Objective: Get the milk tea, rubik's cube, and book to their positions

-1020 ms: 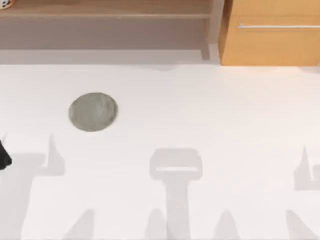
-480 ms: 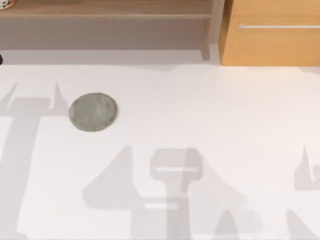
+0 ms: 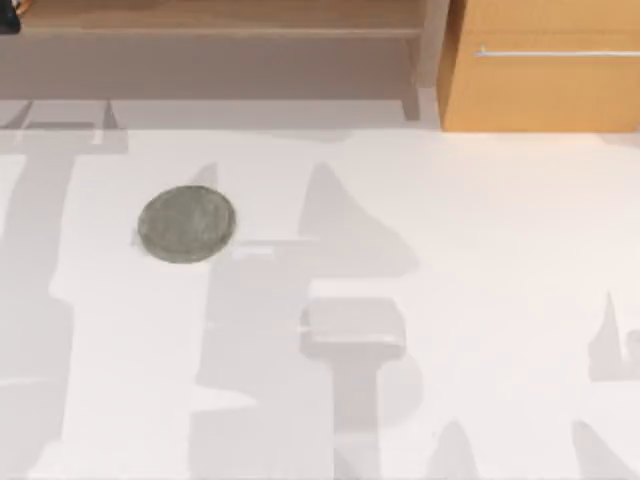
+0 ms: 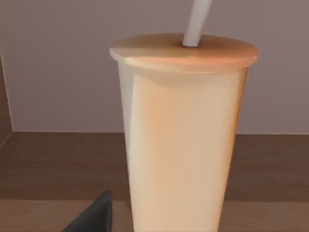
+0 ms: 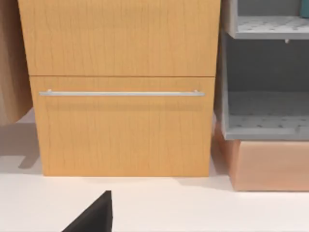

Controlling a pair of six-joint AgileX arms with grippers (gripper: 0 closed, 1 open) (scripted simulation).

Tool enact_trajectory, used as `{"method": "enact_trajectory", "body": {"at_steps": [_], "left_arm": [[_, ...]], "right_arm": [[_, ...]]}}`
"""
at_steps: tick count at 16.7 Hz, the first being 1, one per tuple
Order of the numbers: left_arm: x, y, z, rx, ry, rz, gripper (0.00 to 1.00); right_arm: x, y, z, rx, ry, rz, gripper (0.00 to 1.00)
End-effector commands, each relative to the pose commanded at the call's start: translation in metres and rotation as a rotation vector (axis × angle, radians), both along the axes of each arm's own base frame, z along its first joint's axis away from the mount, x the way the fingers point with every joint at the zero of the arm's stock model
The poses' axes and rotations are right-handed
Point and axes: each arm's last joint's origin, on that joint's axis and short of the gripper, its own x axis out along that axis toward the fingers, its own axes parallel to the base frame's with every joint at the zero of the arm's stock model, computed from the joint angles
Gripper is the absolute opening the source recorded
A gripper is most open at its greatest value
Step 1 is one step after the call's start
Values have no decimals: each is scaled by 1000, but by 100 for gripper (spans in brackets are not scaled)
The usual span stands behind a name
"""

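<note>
Standing upright right before the left wrist camera, the milk tea [image 4: 181, 145] rests on a brown shelf, its orange lid [image 4: 183, 50] pierced by a white straw [image 4: 197, 21]. I cannot tell how the left jaws stand. Farther out, the grey disc [image 3: 186, 224] lies on the white counter [image 3: 480, 230], left side, with bare surface all around it.

White table [image 3: 480, 300] with a flat round mottled grey disc [image 3: 186, 224] lying toward its left.
</note>
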Motion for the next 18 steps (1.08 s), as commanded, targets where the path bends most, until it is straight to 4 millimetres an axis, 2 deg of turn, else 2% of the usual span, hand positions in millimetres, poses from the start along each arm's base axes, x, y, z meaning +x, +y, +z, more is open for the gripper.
{"method": "enact_trajectory", "body": {"at_steps": [3,5,13,18], "left_arm": [[28,8,-16,0,0,0,100],[37,11,-23,0,-1,1,100],[43,11,-25,0,1,-1,100],[85,12,-24,0,-3,1,100]], "right_arm": [[0,0,0,0,0,0,100],[0,0,0,0,0,0,100],[0,0,0,0,0,0,100],[0,0,0,0,0,0,100]]}}
